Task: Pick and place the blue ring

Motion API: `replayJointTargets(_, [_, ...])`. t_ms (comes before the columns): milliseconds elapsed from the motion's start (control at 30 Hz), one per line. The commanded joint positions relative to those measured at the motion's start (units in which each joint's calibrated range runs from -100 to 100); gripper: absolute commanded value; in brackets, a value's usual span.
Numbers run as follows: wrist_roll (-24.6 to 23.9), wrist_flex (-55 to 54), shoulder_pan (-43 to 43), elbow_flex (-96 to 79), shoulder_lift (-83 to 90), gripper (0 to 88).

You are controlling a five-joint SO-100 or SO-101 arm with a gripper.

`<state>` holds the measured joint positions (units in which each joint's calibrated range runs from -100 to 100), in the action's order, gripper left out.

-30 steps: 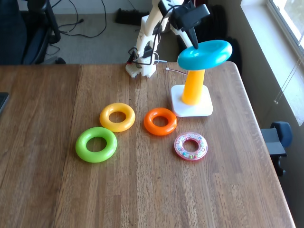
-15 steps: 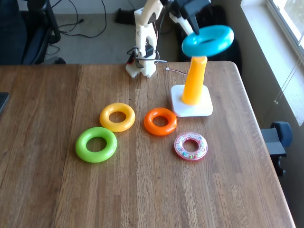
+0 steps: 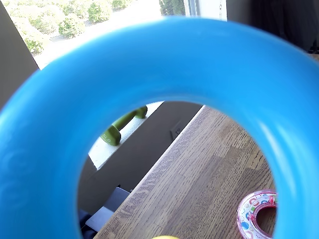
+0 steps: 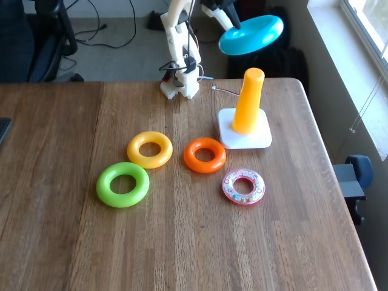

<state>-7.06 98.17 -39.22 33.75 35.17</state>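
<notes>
The blue ring (image 4: pixel 251 34) hangs tilted in the air, above and slightly left of the orange peg (image 4: pixel 248 100) and clear of its tip. My gripper (image 4: pixel 235 24) is shut on the ring's left rim, at the top of the fixed view. In the wrist view the blue ring (image 3: pixel 149 64) sits very close to the lens. Through its hole I see the wooden table (image 3: pixel 199 179) and its edge. The gripper's fingers are hidden in the wrist view.
The peg stands on a white square base (image 4: pixel 262 138). A yellow ring (image 4: pixel 150 149), an orange ring (image 4: pixel 205 154), a green ring (image 4: pixel 123 184) and a pink transparent ring (image 4: pixel 243 187) lie flat mid-table. The arm's base (image 4: pixel 179 88) stands at the back edge.
The blue ring has been lifted off the peg's top, going up and slightly left with the gripper. The rings on the table have not moved.
</notes>
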Motion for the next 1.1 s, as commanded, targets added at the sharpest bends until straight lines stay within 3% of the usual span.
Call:
replayJointTargets(0, [0.24, 1.83, -0.11, -8.17, 7.03, 2.3])
replayJointTargets(567, [-0.39, -12.03, -0.03, -35.81, 9.53, 2.3])
replayJointTargets(1067, [-2.05, -13.17, -0.54, -37.33, 8.61, 2.4])
